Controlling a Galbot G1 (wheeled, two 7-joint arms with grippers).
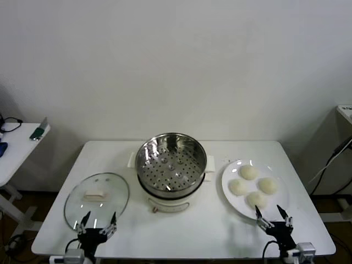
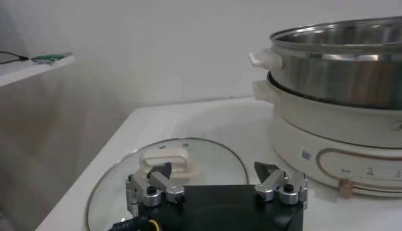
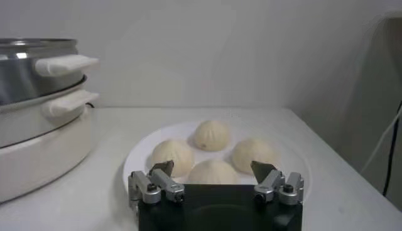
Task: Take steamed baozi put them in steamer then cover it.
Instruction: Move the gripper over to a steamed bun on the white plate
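Several cream-white baozi [image 1: 253, 186] [image 3: 212, 135] lie on a white plate [image 1: 228, 182] [image 3: 139, 160] right of the steamer [image 1: 170, 165] [image 2: 339, 69] [image 3: 28, 81], whose perforated steel basket is empty and uncovered. The glass cover [image 1: 96, 196] [image 2: 207, 157] lies flat on the table to the steamer's left, its cream handle [image 1: 94, 194] [image 2: 164, 162] up. My left gripper [image 1: 98, 224] [image 2: 215, 171] hovers open at the cover's near edge. My right gripper [image 1: 274, 215] [image 3: 212, 167] stands open at the plate's near edge, just short of the nearest baozi [image 3: 213, 172]. Neither holds anything.
The white table [image 1: 181, 225] ends just behind both grippers. A small side table [image 1: 16, 148] with a green object stands at the far left. A cable [image 1: 335, 157] hangs at the far right. A plain wall rises behind the table.
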